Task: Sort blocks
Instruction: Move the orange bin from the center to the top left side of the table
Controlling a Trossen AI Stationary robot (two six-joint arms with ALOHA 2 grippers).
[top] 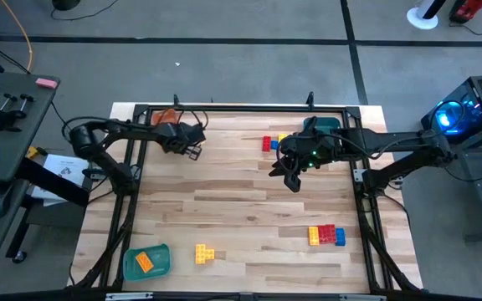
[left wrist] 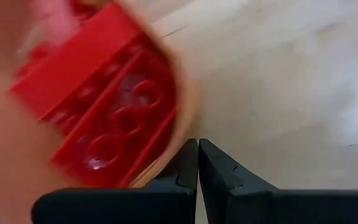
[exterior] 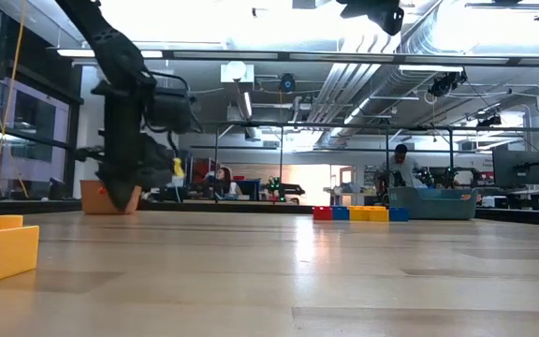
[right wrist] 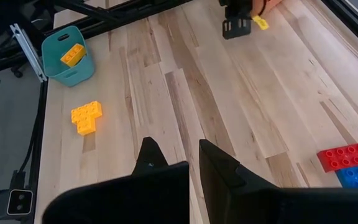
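Note:
My left gripper (top: 195, 153) (left wrist: 197, 155) is shut and empty, hovering at the edge of the orange tray (top: 164, 117) (left wrist: 185, 81), which holds red blocks (left wrist: 104, 106). My right gripper (top: 291, 182) (right wrist: 176, 155) is open over bare wood at mid-table. A row of red, blue and yellow blocks (top: 272, 143) (exterior: 358, 213) lies flat near the far teal tray (top: 323, 124). Another yellow, red and blue cluster (top: 326, 236) lies near the right near corner. A yellow block (top: 204, 252) (right wrist: 86, 117) rests near the near edge. A second teal tray (top: 146, 261) (right wrist: 67, 59) holds a yellow block.
A black metal frame (top: 241, 109) borders the tabletop. Open wood lies between the two grippers and across the table's middle. A desk with equipment stands off the table's left side, and a person stands far back in the room in the low view.

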